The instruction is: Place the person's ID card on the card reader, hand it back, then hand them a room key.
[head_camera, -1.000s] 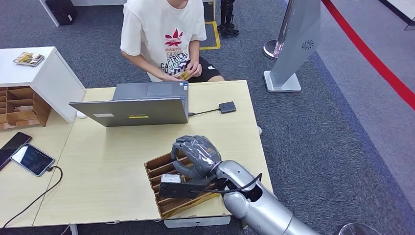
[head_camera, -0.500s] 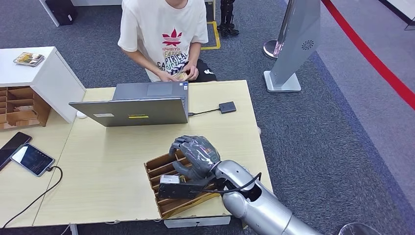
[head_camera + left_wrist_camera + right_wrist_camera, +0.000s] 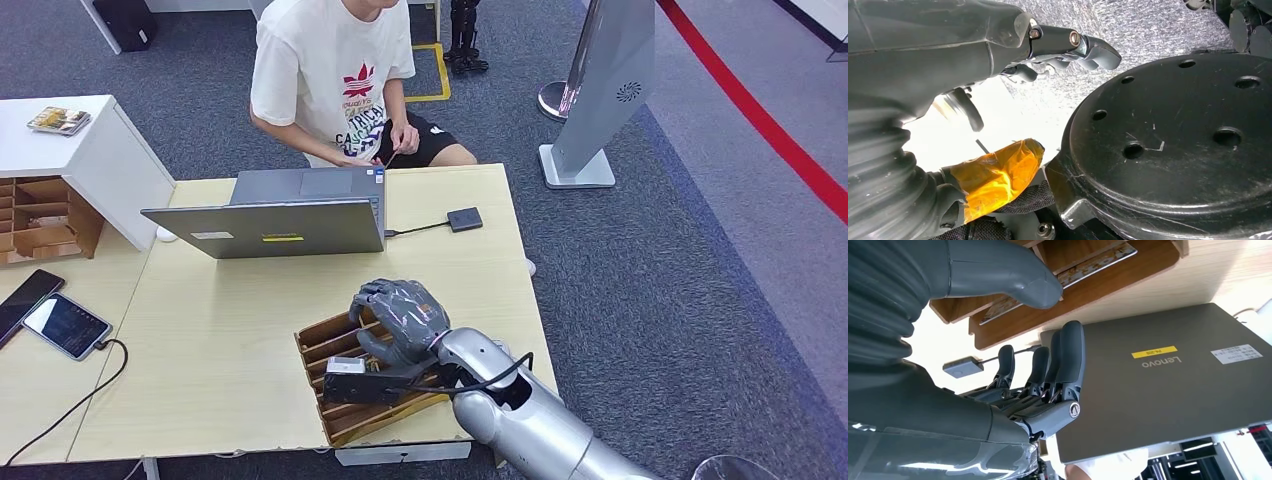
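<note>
While the right hand [image 3: 400, 318] hovers over the wooden rack [image 3: 340, 345] at the near right corner of the desk [image 3: 220, 340], it holds nothing: the fingers [image 3: 1068, 360] are bent and a little apart, and the thumb [image 3: 1013, 277] stands away from them, over the slots. In the right wrist view a patterned card [image 3: 1068, 270] stands on edge in one slot of the rack; I think it is a room key, but the print is too small to be sure. Such a card looks thin, light, stiff and smooth, so it can slip easily, and I judge that it is best pinched at the free edge that stands out of the slot, between thumb and a finger, and pulled along the slot without bending. The wooden walls leave little room for thick fingers.

The silver right arm [image 3: 520, 420] comes in over the near edge of the desk, bent at the wrist, with the back of the hand upward. The left hand [image 3: 1013, 55] hangs beside the robot, fingers stretched out; it is open.

The card reader [image 3: 464, 219], a small dark square, lies near the far right corner, joined by a cable to the laptop [image 3: 275, 215]. The person [image 3: 340, 80] sits behind the far edge and holds something small in both hands, perhaps the ID card.
</note>
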Available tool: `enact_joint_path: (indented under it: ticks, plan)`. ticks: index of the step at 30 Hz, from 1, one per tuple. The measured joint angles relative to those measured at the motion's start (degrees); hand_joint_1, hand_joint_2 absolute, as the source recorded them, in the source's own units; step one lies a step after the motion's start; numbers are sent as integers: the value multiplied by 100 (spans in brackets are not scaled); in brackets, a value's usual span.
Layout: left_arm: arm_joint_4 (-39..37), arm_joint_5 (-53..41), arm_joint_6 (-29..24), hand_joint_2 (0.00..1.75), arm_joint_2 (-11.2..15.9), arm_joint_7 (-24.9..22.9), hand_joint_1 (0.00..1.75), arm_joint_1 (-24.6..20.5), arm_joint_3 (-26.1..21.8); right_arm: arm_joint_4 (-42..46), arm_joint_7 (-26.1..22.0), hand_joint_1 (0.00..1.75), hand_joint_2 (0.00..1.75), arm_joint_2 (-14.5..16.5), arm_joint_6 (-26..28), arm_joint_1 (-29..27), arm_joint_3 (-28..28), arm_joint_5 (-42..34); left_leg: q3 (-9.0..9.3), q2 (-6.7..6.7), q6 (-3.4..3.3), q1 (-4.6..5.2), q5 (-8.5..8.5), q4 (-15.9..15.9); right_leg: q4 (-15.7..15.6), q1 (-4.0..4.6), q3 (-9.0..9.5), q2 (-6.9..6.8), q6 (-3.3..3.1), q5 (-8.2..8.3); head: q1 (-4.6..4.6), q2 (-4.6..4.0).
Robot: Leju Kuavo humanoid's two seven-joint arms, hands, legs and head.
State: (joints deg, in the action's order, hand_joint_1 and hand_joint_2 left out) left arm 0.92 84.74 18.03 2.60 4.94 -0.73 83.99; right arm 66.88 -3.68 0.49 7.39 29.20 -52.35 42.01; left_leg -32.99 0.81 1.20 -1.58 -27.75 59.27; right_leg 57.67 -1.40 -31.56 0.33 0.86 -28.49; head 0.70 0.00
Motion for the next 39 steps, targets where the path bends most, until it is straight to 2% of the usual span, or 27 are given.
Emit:
enact_joint_path:
  ticks: [27,39]
  plan:
    - [0,-175,7,175,26,0,0,3,-95,-638,69,91,175,34,30,172,3,184,0,0,0,0,0,0,0,0,0,0,0,0,0,0]
    - [0,-222,4,175,26,-2,0,3,-130,-886,86,103,175,34,31,197,109,260,1,0,0,0,0,0,0,0,0,0,0,0,0,0]
